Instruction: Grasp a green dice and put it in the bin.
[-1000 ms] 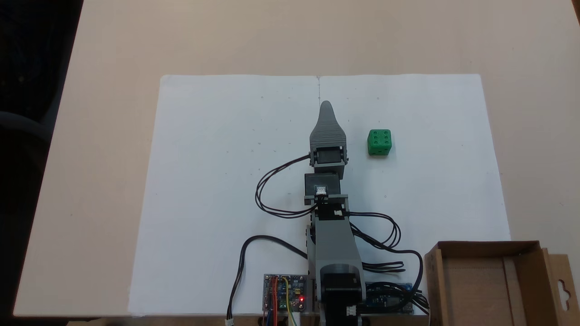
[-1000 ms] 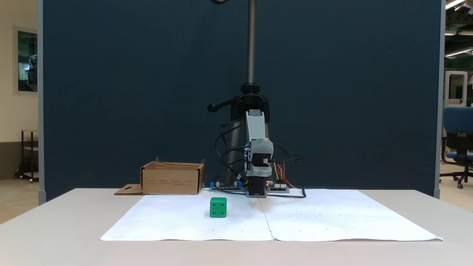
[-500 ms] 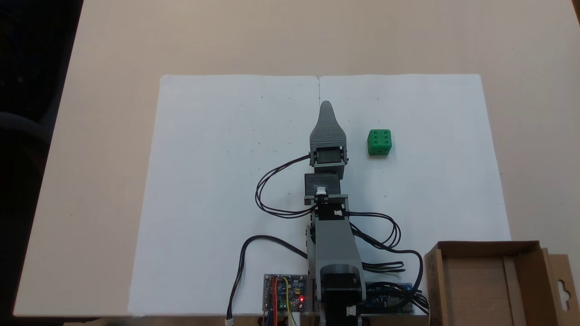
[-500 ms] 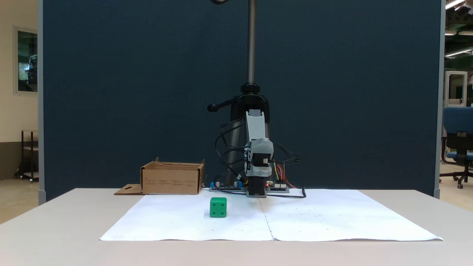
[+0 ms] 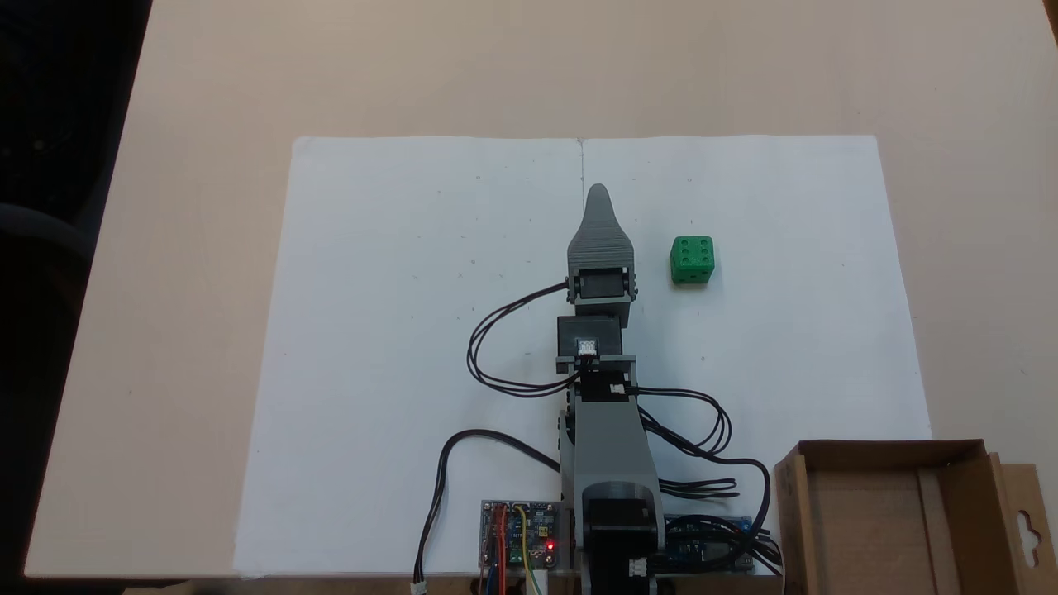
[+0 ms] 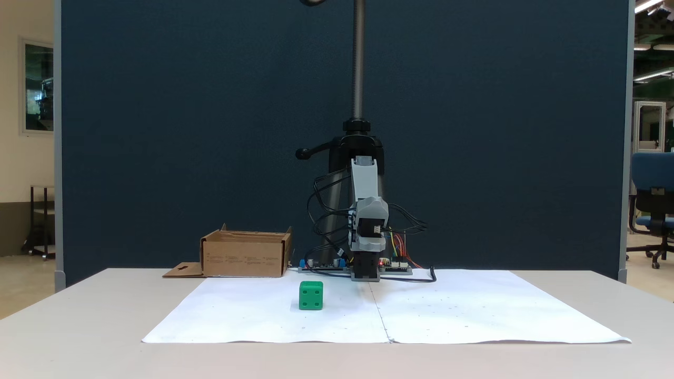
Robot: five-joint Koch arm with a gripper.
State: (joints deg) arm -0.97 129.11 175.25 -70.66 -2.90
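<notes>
Slightly shifted since earlier, gripper [image 5: 597, 192], state indeterminable, is seen over white paper [image 5: 397, 330] on beige table [image 5: 207, 99]; green dice [image 5: 692, 259] right; blue partition [image 6: 184, 131] behind.

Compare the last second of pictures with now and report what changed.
Almost nothing: the gripper has edged very slightly toward the green dice in the top-down fixed view. Nothing was grasped or released. The dice on the white paper and the bin stayed put.
</notes>
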